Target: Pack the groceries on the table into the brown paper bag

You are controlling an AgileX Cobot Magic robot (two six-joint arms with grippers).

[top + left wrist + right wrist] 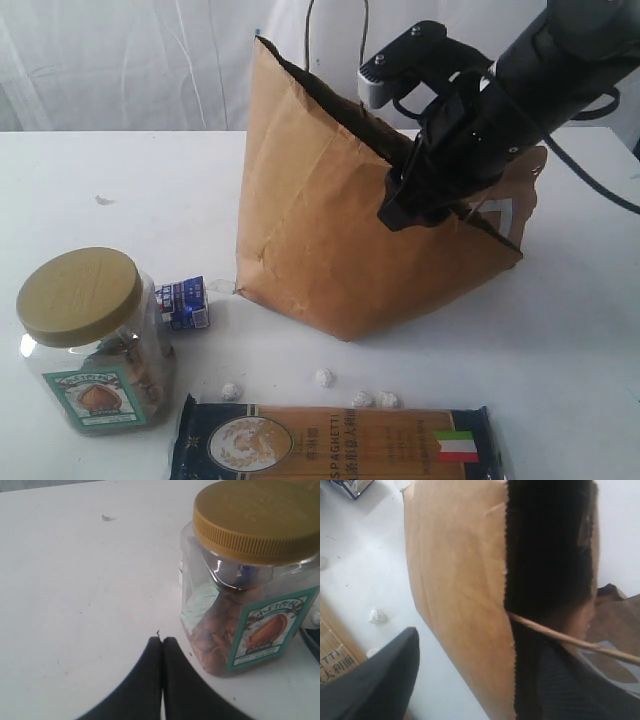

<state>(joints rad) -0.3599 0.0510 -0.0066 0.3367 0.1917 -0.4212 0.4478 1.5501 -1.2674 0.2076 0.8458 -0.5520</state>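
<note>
Four kinds of groceries lie unpacked on the table [560,340]: nearest the blue spaghetti packet [335,445], then the tiny foil balls [324,377], then the tan-lidded clear jar [90,340] with the small blue-white carton [185,303] just beside it, where the left pincer [162,642] hangs shut and empty. Farther back the brown paper bag [320,230] stands leaning, the right pincer [405,210] at its mouth, jaws wide, one finger outside the front wall and one within. The step looks like steadying the opening; the next move calls for closing gently on the rim without toppling it.
</note>
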